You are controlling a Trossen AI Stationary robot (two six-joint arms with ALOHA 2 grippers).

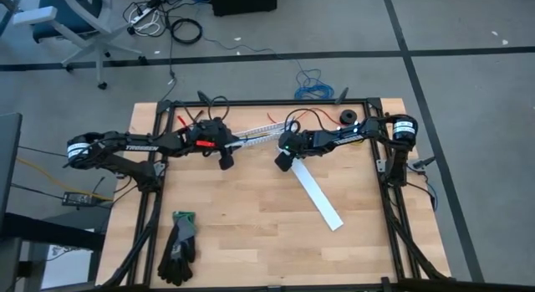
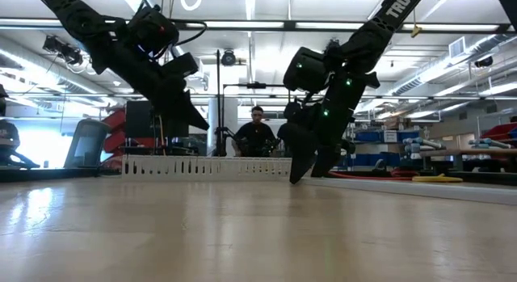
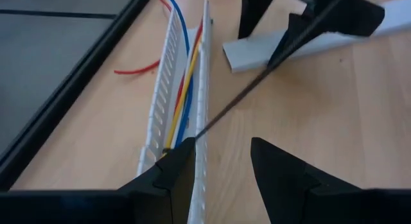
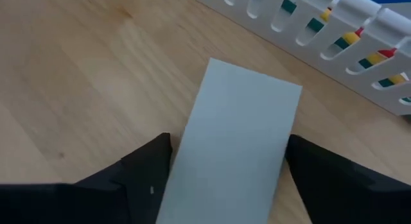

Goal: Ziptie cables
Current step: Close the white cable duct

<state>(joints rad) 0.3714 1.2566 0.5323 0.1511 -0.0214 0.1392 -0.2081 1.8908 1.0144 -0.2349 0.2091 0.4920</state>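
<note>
high view: the cables [image 1: 261, 135] lie inside the slotted white channel [image 1: 251, 139] running slantwise across the far half of the tabletop [image 1: 251, 233]. the left gripper [image 1: 226, 156] sits at the channel's near end, the right gripper [image 1: 285, 161] at the upper end of a flat white cover strip [image 1: 318, 194]. a pair of gloves [image 1: 179, 246] lies well apart at the near left.

low view: the channel's slotted wall stands between the arms; a person sits in the room behind.

left wrist view: red, yellow and blue wires run along the trough. they look thin, light and limp, likely to splay, so taking them as a bundle where they lie together seems best. the channel walls stand in the way. the left jaws are parted, holding nothing, straddling one wall. a loose red wire [image 3: 136, 70] lies beside.

right wrist view: the right jaws stand astride the cover strip's end, clamped on its edges.
</note>
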